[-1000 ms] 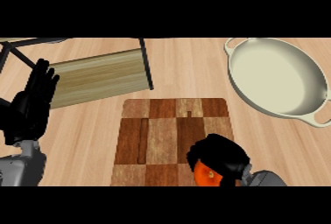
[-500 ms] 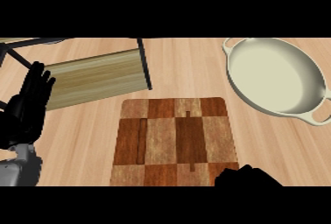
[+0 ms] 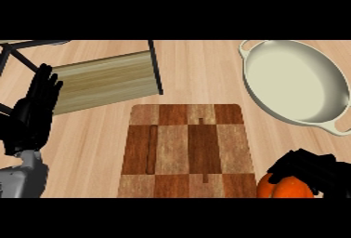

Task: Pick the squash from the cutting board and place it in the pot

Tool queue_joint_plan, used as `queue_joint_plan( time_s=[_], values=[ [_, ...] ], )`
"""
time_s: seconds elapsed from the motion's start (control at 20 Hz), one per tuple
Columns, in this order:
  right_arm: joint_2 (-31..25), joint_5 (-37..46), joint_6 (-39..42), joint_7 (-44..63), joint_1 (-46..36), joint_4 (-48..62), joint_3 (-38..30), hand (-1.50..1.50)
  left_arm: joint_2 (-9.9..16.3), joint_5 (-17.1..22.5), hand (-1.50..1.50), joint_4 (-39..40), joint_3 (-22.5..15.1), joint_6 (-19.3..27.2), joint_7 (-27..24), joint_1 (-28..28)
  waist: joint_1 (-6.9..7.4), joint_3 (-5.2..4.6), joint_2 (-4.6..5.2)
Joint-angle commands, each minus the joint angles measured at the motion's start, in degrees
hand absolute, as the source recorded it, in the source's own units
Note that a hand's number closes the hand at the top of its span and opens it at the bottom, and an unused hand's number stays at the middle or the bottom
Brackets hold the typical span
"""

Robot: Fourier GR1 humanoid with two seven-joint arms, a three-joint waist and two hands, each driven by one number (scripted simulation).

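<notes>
Well, wooden counter (image 3: pixel 198 69) under everything. Checkered cutting board (image 3: pixel 186 151) lies left of right hand (image 3: pixel 308 169), touching nothing held. Cream pot (image 3: pixel 291 83) sits up beyond right hand, well apart. Left hand (image 3: pixel 33 114) rests at left edge, fingers straight, upward. Right hand curled over orange squash (image 3: pixel 284 187), just off board's right lower corner.

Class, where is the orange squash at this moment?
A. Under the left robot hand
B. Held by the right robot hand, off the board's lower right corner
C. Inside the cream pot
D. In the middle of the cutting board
B: the right robot hand curls over the squash beside the cutting board; the pot holds nothing.
</notes>
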Motion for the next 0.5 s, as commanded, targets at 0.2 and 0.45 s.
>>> queue_joint_plan(
  time_s=[0.2, 0.45],
  values=[
    [-1.6, -18.8, 7.1, 10.2, -14.4, 1.3, -21.4, 1.5, -0.9, -0.8, 0.0, 0.9, -0.6, 0.2, -0.3, -1.7, 0.89, -0.03, 0.11],
    [-7.8, -26.0, 6.6, 9.2, -23.5, 14.8, -30.3, 1.5, -1.0, -0.7, 0.0, 0.7, -0.7, -0.4, 2.0, -2.8, 1.14, 0.0, 0.13]
  ],
)
